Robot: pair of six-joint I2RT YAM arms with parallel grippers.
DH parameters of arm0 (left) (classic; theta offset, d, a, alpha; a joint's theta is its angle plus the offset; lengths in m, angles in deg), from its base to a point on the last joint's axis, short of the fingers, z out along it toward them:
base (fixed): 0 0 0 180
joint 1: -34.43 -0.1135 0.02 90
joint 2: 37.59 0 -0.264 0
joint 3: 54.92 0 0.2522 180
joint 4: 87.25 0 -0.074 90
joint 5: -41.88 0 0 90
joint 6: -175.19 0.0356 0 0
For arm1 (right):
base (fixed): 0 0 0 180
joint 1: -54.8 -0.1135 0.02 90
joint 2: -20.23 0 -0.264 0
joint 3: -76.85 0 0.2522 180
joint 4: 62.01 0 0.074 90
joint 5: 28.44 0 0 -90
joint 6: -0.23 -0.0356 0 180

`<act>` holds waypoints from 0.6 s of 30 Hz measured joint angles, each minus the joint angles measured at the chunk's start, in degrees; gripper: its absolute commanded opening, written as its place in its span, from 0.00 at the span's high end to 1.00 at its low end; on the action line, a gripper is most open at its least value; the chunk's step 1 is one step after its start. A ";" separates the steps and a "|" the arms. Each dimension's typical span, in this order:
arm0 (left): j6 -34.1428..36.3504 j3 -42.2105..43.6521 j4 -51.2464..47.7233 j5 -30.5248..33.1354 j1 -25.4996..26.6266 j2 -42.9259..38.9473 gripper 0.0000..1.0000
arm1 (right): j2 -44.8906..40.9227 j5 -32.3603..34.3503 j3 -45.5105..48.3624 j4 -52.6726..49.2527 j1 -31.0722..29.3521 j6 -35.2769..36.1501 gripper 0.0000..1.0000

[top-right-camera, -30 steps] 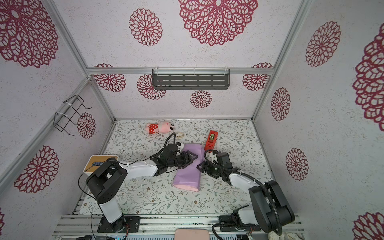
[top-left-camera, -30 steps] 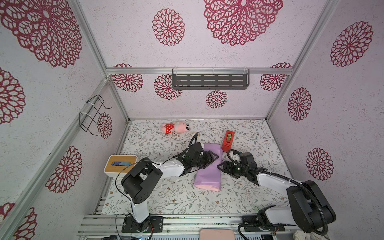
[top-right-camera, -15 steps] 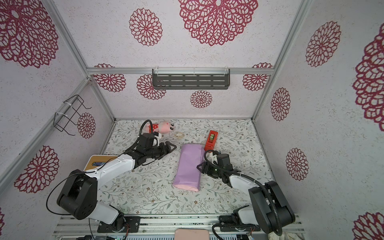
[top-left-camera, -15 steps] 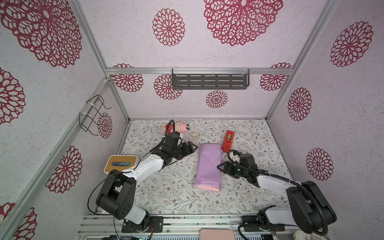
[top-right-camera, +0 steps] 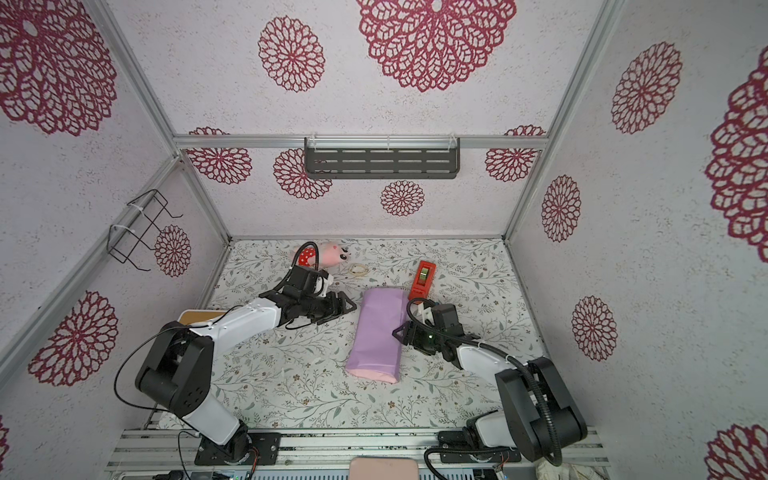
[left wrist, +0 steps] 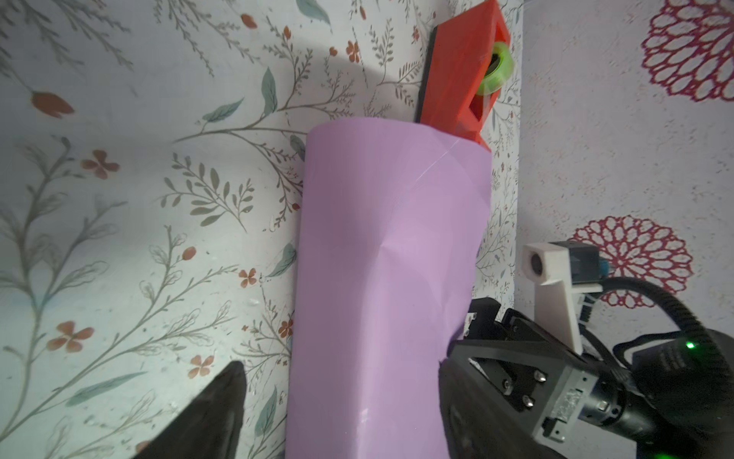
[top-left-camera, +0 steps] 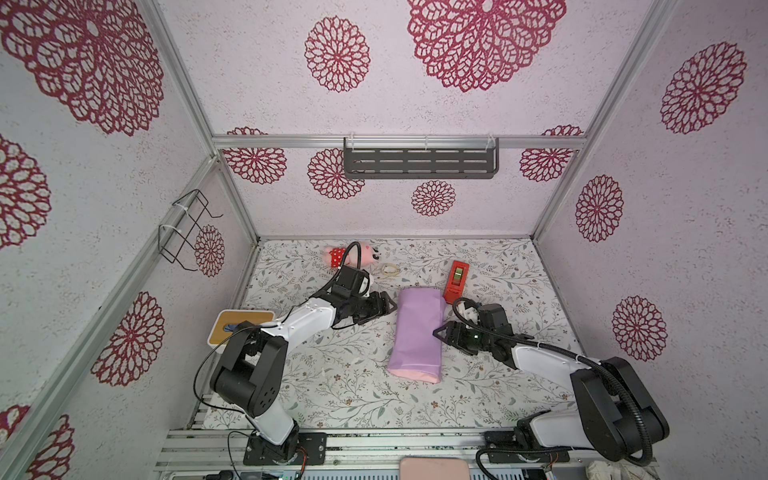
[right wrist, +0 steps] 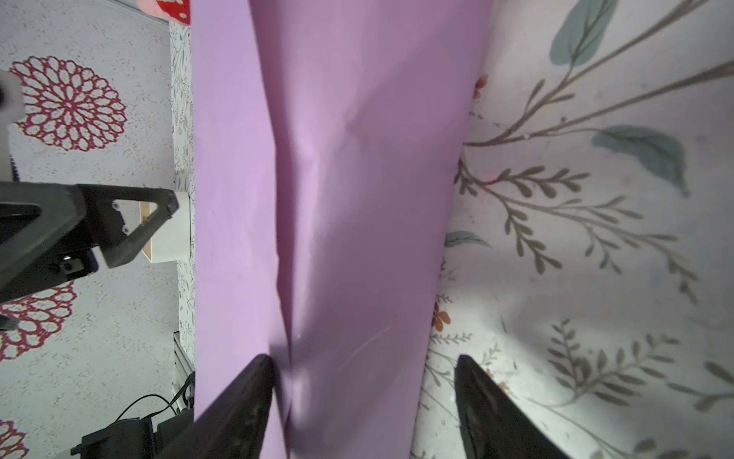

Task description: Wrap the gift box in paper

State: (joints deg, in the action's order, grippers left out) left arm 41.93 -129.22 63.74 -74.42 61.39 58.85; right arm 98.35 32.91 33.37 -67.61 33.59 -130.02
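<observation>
The paper (top-left-camera: pixel 417 332) (top-right-camera: pixel 378 332) lies lilac side out as a long folded bundle in the middle of the table, with a pale pink strip at its near end. The gift box is hidden. My left gripper (top-left-camera: pixel 386 306) (top-right-camera: pixel 349 306) hangs open just left of the bundle's far half, apart from it. The left wrist view has the paper (left wrist: pixel 381 258) ahead between my spread fingers (left wrist: pixel 216 413). My right gripper (top-left-camera: pixel 437 332) (top-right-camera: pixel 397 332) is open at the bundle's right edge. In the right wrist view one finger (right wrist: pixel 246 401) lies over the paper (right wrist: pixel 357 179) and the other is off it.
A red tape dispenser (top-left-camera: pixel 456 280) touches the bundle's far right corner. A pink plush toy (top-left-camera: pixel 353 255) and a small loop (top-left-camera: pixel 390 270) lie at the back. A white tissue box (top-left-camera: pixel 239 328) stands at the left edge. A pink pad (top-left-camera: pixel 434 467) sits below the front rail.
My left arm left the bundle's far part, swung back-left toward the plush toy, then returned beside the bundle's left edge. The right arm and the paper stayed nearly still.
</observation>
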 measured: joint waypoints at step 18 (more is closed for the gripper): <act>6.27 -14.08 -3.85 -3.41 6.56 16.50 0.41 | 1.70 0.44 -3.10 -3.17 -0.37 0.81 0.27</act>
State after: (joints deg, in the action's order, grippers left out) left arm 48.20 -143.29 59.90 -77.83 67.95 75.35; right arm 100.06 33.35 30.27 -70.78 33.21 -129.21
